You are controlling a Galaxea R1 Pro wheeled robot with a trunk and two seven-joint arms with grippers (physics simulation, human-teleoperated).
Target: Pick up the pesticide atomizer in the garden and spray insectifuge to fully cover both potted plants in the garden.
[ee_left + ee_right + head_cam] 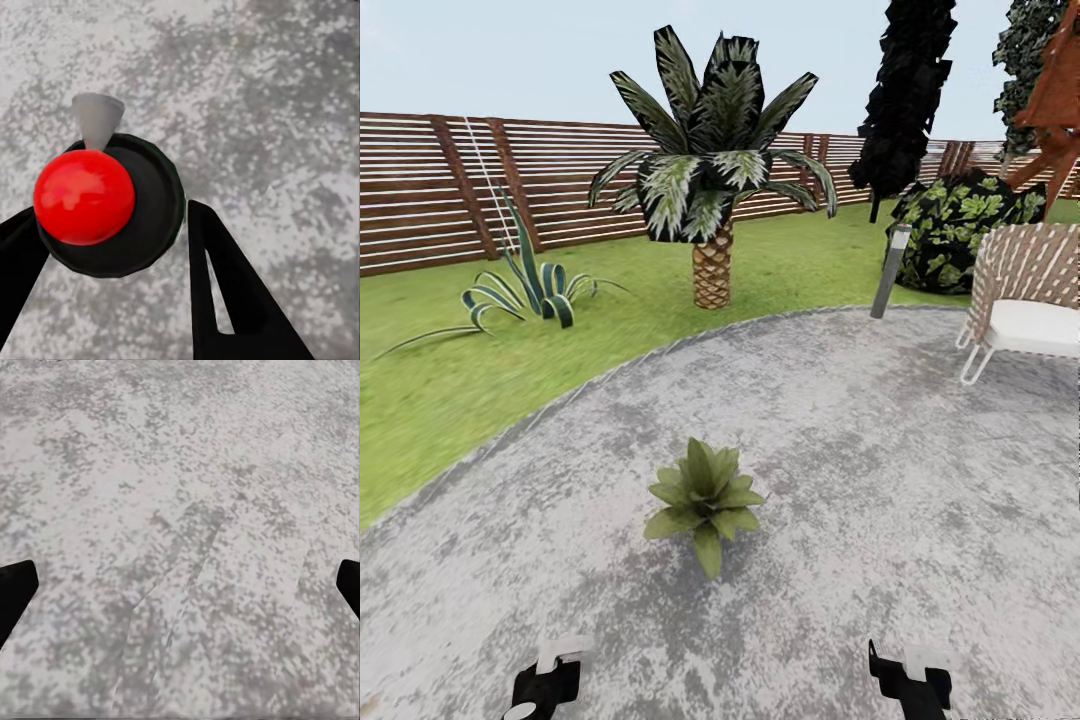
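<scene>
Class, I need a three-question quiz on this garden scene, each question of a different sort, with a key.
1. True or false: the left gripper grips the pesticide atomizer.
2. What does the potted plant stand on? A grass; B stone patio; C wicker chair.
3. Fill in: the atomizer's top is ___.

Key: 1 true; 2 B; 3 red.
</scene>
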